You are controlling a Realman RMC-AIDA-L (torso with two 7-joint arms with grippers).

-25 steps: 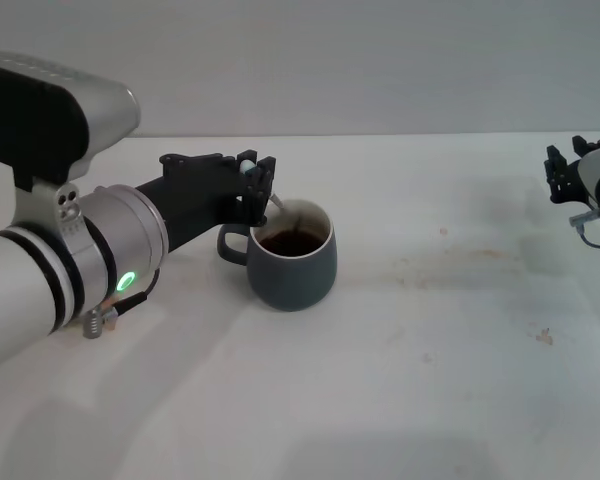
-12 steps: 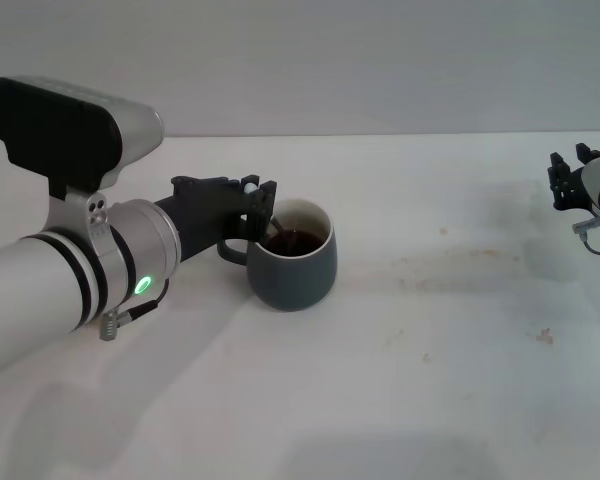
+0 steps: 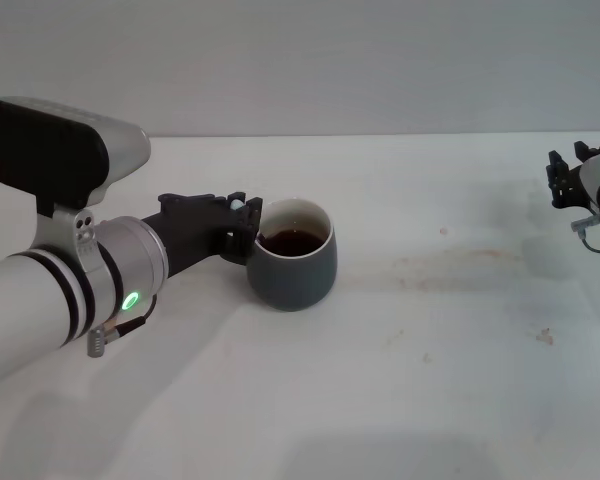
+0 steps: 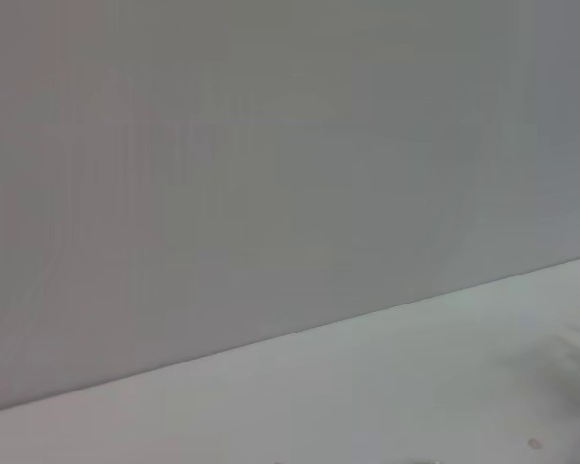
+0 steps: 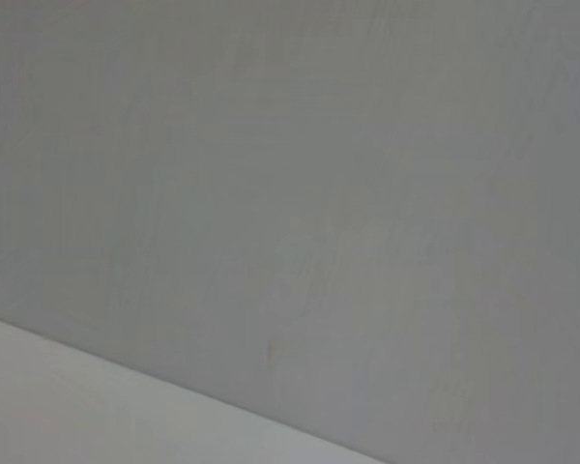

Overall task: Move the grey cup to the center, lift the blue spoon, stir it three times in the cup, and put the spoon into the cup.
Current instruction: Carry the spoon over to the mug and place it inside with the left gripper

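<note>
The grey cup (image 3: 293, 257) sits upright on the white worktop (image 3: 410, 380), a bit left of the middle in the head view. Its open mouth faces straight up, and you can see the white inside and the dark brown liquid in it. The loop handle points toward the robot's left, right at the incoming arm, and is mostly hidden behind the dark fingers there.

The left hand (image 3: 238, 222) reaches in low from the left and ends just at the cup's handle side, touching or almost touching the rim and handle. There's a tiny pale-blue bit (image 3: 237, 204) showing at the top of the fingertips, which looks like the end of the blue spoon's handle. So little of it shows that I can't tell which way the spoon runs or where its bowl is. The fingers look closed around that pale bit, so the hand seems clamped on the spoon, but it's pretty cramped in there.

The right hand (image 3: 564, 178) is parked way off at the right edge of the worktop, well apart from the cup. Its fingers are slightly apart.

No readable writing or logos anywhere. There's only a green light (image 3: 131, 299) glowing on the left arm's silver wrist section. The worktop has some faint brownish smudges (image 3: 450, 262) to the right of the cup. Both wrist views just show plain grey wall and a strip of worktop.
</note>
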